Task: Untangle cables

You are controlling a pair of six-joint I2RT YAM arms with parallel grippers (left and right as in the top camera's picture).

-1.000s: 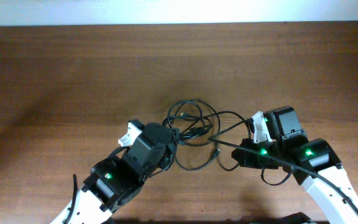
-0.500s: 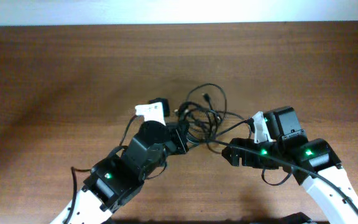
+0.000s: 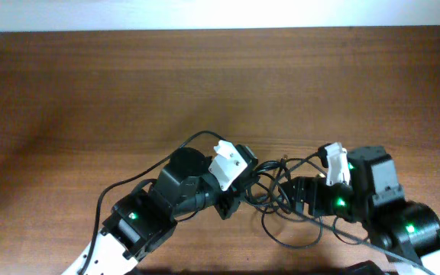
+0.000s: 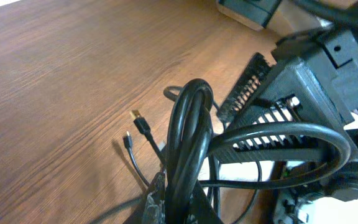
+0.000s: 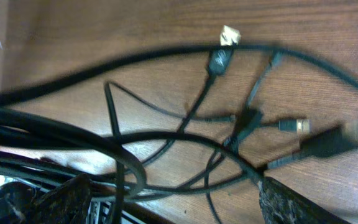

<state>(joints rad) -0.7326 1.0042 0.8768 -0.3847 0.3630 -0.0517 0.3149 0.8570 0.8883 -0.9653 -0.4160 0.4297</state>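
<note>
**A:** Both arms had shifted since a second before. The left gripper had dragged the cables toward five o'clock on the table, and the right gripper had spread its jaws wide.

**B:** And the left claw?

**A:** Clamped on a thick bunch of black cord.

**B:** Where did the tangle lie?

**A:** Between the two grippers, the left at its nine o'clock and the right at three. Loose ends hung above the wood, among them a gold-tipped plug.
</note>
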